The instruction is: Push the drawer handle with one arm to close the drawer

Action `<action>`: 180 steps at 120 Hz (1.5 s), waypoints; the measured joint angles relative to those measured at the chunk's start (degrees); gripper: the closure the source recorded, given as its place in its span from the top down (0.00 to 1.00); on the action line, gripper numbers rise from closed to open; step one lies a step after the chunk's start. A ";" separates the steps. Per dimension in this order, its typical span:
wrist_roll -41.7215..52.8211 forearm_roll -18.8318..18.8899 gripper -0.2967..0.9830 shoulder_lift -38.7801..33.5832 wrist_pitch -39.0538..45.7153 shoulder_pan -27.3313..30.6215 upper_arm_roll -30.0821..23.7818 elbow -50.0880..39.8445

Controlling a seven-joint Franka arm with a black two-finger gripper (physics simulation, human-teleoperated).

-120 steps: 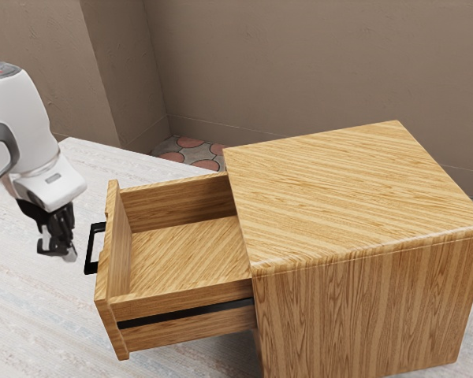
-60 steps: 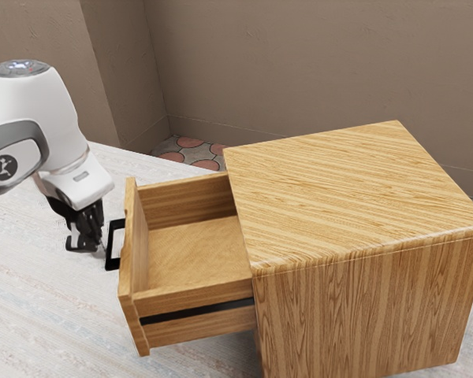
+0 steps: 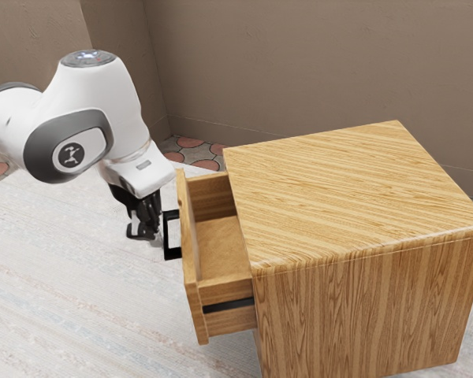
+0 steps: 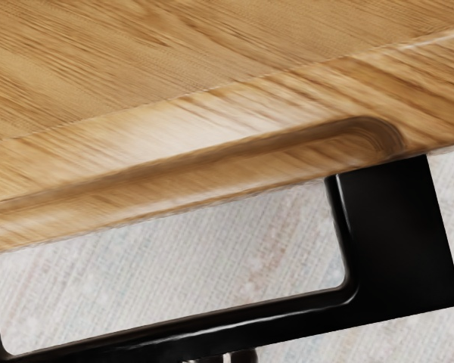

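My gripper (image 3: 151, 235) is beside the black handle (image 3: 172, 253) on the drawer front, on the exterior view's left. Its fingers are together, and the tips reach the handle's outer bar. The wooden drawer (image 3: 191, 272) stands partly out of the cabinet (image 3: 355, 197). In the wrist view the handle (image 4: 393, 234) crosses below the drawer front's wooden edge (image 4: 212, 166), and the gripper (image 4: 231, 356) touches the handle's outer bar at the lower edge. Whether the tips press firmly on the bar cannot be seen.
The pale table (image 3: 79, 299) extends around the arm and below the drawer. Behind it are a brown wall (image 3: 299, 71) and a patterned floor (image 3: 191, 144). The cabinet's large body takes up the exterior view's right.
The drawer has slid toward the exterior view's right, farther into the cabinet. My gripper and arm have moved the same way, staying by the handle. The cabinet has stayed put.
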 joint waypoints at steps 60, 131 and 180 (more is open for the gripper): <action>-1.25 -0.87 0.15 9.34 3.41 0.11 -3.92 7.74; -2.50 -1.63 0.16 5.60 3.41 1.88 -7.57 9.27; -10.77 -2.68 0.63 -12.86 -13.26 3.94 -1.68 2.61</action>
